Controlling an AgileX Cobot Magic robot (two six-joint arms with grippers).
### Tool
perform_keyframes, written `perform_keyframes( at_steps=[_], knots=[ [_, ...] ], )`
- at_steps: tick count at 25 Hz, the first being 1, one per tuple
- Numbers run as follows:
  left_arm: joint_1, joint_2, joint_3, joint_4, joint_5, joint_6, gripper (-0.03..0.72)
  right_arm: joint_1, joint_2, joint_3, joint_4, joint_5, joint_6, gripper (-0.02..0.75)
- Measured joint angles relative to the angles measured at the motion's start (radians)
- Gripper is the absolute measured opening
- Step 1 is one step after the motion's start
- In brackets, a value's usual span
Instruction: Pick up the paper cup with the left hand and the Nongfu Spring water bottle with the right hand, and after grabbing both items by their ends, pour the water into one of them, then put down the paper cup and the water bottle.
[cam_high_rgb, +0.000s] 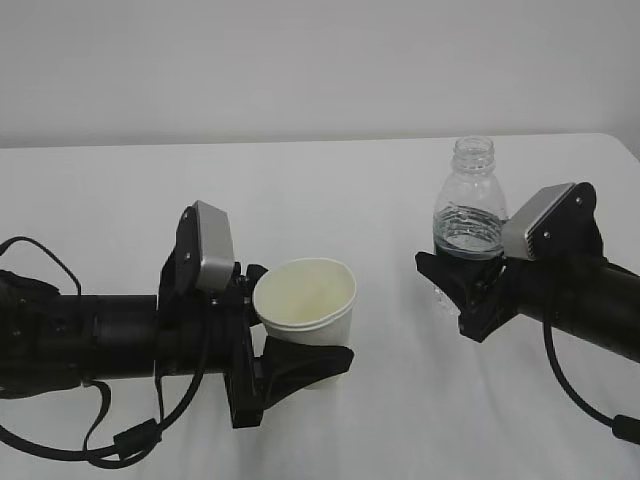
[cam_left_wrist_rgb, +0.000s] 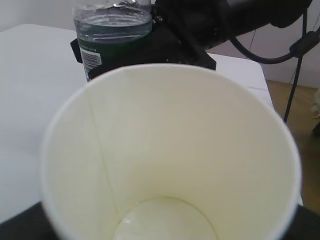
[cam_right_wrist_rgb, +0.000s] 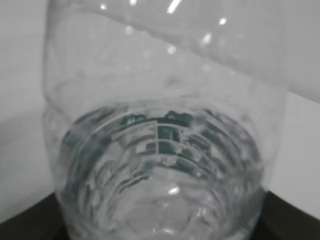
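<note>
Your left hand's black forked gripper (cam_high_rgb: 290, 345) stands fairly wide, its jaws closed around the lower part of the small white tapered paper cup (cam_high_rgb: 310, 305), which you see held clear of the white table (cam_high_rgb: 330, 190) and leaning a little, mouth up. Your left wrist view looks straight down into that cup (cam_left_wrist_rgb: 170, 150): a rolled rim, a pale cream inside with one thin seam line running down the wall, and a round bottom that looks dry. Your right hand's black gripper (cam_high_rgb: 465, 285) is likewise spread fairly wide and clamped on the lower half of the small clear ribbed plastic bottle (cam_high_rgb: 468, 205), which stands upright and uncapped, also off the table. You can see the clear water (cam_high_rgb: 468, 232) filling it to about halfway, just above the jaws. In your right wrist view the bottle (cam_right_wrist_rgb: 160, 135) fills the frame, its dark green label band showing through the rippled liquid. Cup and bottle are well apart, cup left of centre and bottle to the right, the bottle's mouth higher than the cup's rim. A grey rectangular plate sits on each wrist.
</note>
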Motion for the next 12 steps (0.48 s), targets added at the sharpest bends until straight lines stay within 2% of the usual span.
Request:
perform_keyframes(
  at_steps=[12],
  knots=[
    [-0.015, 0.000, -0.024, 0.025, 0.057, 0.006, 0.496, 0.000, 0.000, 0.000, -0.005, 0.000, 0.000, 0.474]
  ],
)
